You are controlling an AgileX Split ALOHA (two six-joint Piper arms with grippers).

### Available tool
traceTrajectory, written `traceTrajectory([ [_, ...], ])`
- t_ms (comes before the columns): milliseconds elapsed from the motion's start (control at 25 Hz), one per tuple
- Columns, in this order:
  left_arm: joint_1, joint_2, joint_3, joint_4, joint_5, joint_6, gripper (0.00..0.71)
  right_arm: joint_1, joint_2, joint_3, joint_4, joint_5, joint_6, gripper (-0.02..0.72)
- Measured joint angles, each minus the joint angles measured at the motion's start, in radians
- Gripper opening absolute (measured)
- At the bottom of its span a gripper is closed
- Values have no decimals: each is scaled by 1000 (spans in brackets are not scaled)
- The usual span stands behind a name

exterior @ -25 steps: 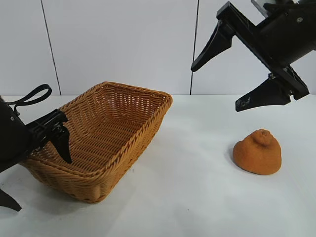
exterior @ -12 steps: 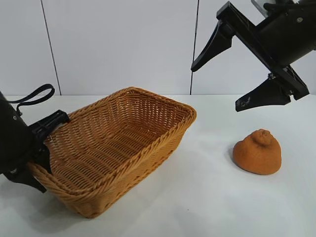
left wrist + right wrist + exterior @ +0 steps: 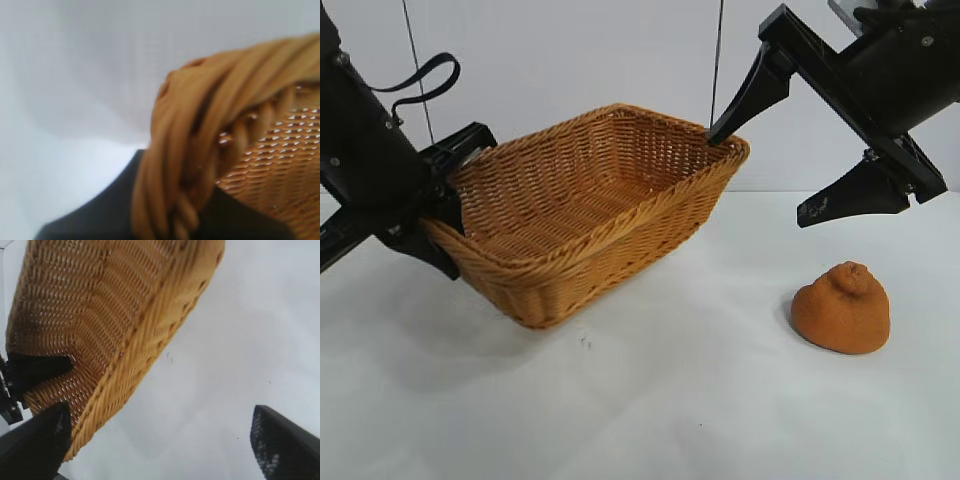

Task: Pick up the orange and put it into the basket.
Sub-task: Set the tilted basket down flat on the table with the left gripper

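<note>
Exterior, left gripper [image 3: 438, 232]: clamped on the near-end braided rim of the basket [image 3: 620, 215], one finger inside the wall, one outside (the inner one mostly hidden by wicker).
Exterior, basket: off the table [image 3: 650, 400], tilted, the far corner highest and close under the right gripper's upper finger; whether they touch, cannot tell.
Exterior, right gripper [image 3: 770, 165]: fingers spread wide, nothing between them, high above the table.
Exterior, orange [image 3: 841, 307]: on the table, below the right gripper and a little to its right, well apart from the left gripper and outside the basket.
Exterior, cut off: both arms run out of the picture; the left arm's base is not seen.
Left wrist, basket rim [image 3: 200, 145]: thick braid fills the middle, pinched against a dark finger pad [image 3: 100, 215] (only this view shows the contact up close).
Left wrist, hidden: orange and right arm are not in sight; weave is blurred.
Right wrist, basket [image 3: 115, 325]: seen ahead of the spread fingertips [image 3: 35, 440], its inside turned toward the camera; the left gripper [image 3: 20, 377] shows dark at its far end.
Right wrist, hidden: orange lies outside this view.
Change from a second ago: basket sat flat on the table with the left gripper open around its rim; now gripped, lifted and carried toward the right gripper. Orange and right gripper unmoved.
</note>
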Motion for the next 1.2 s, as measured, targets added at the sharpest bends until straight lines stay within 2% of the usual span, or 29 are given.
traceTrajectory([
  [280, 109, 54, -113, 7, 161, 254, 92, 0, 0, 0, 0, 1, 0, 668],
  [360, 124, 68, -150, 12, 191, 327, 92, 0, 0, 0, 0, 4, 0, 668],
  [720, 126, 170, -288, 19, 387, 677, 92, 0, 0, 0, -4, 23, 0, 668],
  [1200, 121, 255, -305, -58, 387, 822, 92, 0, 0, 0, -7, 25, 0, 668],
])
